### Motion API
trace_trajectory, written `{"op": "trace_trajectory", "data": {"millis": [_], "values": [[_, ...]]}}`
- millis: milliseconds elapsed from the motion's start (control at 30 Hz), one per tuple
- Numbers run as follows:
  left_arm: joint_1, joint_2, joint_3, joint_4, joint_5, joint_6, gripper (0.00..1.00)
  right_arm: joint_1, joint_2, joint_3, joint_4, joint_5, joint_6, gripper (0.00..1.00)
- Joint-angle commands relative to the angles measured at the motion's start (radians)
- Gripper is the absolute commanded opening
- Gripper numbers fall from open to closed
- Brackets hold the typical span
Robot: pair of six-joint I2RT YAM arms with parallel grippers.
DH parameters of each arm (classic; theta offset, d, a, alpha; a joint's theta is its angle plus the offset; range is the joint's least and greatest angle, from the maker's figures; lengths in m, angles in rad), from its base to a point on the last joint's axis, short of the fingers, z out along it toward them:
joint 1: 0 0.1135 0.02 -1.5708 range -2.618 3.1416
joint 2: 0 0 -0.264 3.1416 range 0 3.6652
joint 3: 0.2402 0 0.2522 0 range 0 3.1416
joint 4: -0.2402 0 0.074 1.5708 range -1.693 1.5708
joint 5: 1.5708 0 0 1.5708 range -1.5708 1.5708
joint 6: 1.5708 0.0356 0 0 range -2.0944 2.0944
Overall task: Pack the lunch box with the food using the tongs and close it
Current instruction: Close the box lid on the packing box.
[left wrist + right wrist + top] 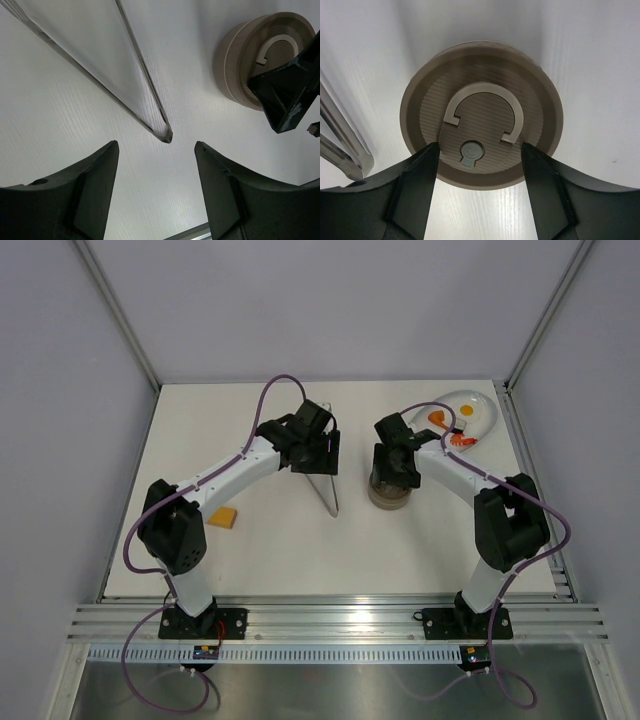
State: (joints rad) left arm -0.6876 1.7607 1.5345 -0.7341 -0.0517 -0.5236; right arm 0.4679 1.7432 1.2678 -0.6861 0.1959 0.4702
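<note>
**Lunch box lidded, tongs on the table, food on the plate**

We found the lunch box [388, 500] a little right of the table's middle. Its brown-grey lid [480, 60] was seated on top, with the pale curved mark [482, 89] facing up. The right gripper [479, 146] hung directly above it, fingers parted and pointing down, one tip to each side of the pale curved mark. Both tips fell inside the lid's outline, not around its rim. Nothing was clamped between them (whether the tips actually touched the lid, we could not tell).

The tongs [333, 502] lay on the white table [260, 560] just left of the lunch box and apart from it. Their joined end pointed toward the near edge, and the two slim arms spread away toward the far side. The left gripper [156, 144] hovered over them with its fingers partly spread. From its wrist view we saw bare table and the joined tip of the tongs in the gap, with no metal pinched between the fingers.

The food [462, 440] sat well apart from the lunch box, on a white oval plate [482, 400] in the far right corner: orange pieces and one yellow-white piece. A flat orange-yellow block [225, 518] rested near the left edge of the table.
</note>
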Motion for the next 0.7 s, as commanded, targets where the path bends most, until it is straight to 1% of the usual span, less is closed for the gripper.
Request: {"op": "trace_trajectory", "data": {"millis": [0, 133, 233, 333, 433, 567, 667], "values": [[0.007, -0.049, -0.007, 0.045, 0.01, -0.006, 0.66, 0.008, -0.08, 0.047, -0.073, 0.059, -0.016, 0.74], [0.007, -0.05, -0.008, 0.047, 0.01, -0.007, 0.66, 0.008, -0.122, 0.096, -0.098, 0.077, -0.021, 0.74], [0.007, -0.055, -0.013, 0.047, 0.007, -0.006, 0.66, 0.009, -0.128, 0.084, -0.078, 0.079, -0.022, 0.75], [0.007, -0.058, -0.017, 0.047, 0.007, -0.004, 0.66, 0.008, -0.09, 0.064, -0.069, 0.05, -0.015, 0.75], [0.007, -0.058, -0.023, 0.048, 0.007, -0.006, 0.66, 0.009, -0.038, 0.018, -0.017, 0.008, -0.005, 0.75], [0.007, -0.063, -0.031, 0.048, 0.009, -0.004, 0.66, 0.008, 0.033, 0.004, -0.012, -0.006, -0.001, 0.75], [0.007, -0.07, -0.04, 0.048, 0.009, -0.003, 0.66, 0.008, 0.01, 0.01, -0.018, -0.013, -0.004, 0.74]]}}
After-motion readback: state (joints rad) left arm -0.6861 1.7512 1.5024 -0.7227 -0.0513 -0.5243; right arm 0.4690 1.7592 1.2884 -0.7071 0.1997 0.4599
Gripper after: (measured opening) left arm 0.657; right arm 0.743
